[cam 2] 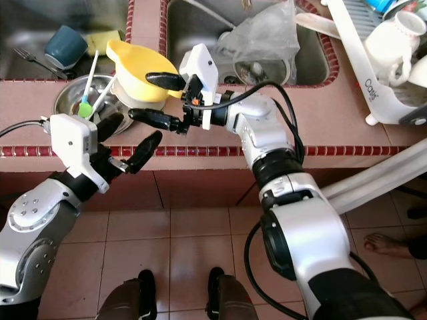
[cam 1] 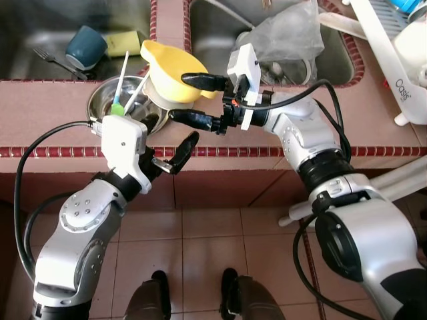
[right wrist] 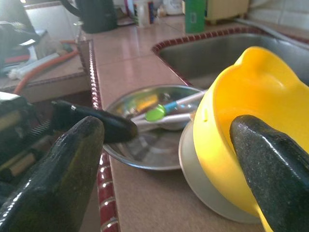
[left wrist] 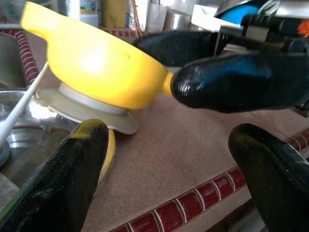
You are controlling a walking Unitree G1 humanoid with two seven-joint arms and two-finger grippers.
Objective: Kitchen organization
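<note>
A yellow bowl [cam 1: 170, 70] with a spout rests tilted on a white saucer-like base [left wrist: 82, 104] on the brown counter [cam 1: 53, 107] between two sinks. My right gripper [cam 1: 178, 97] is open around the bowl's near side. Its upper finger lies over the rim and its lower finger [cam 1: 190, 119] hovers well above the counter. My left gripper [cam 1: 175, 130] is open at the counter's front edge, just short of the bowl. Left of the yellow bowl stands a steel bowl [cam 1: 107, 97] holding a green-tipped utensil [cam 1: 119, 100] and a white one.
The left sink holds a blue cup [cam 1: 85, 47], a yellow sponge [cam 1: 127, 41] and a fork [cam 1: 57, 59]. A clear plastic bag [cam 1: 287, 37] lies in the right sink. A white dish rack [cam 1: 393, 53] stands at the far right. A person's bare foot [cam 2: 383, 243] is on the tiled floor.
</note>
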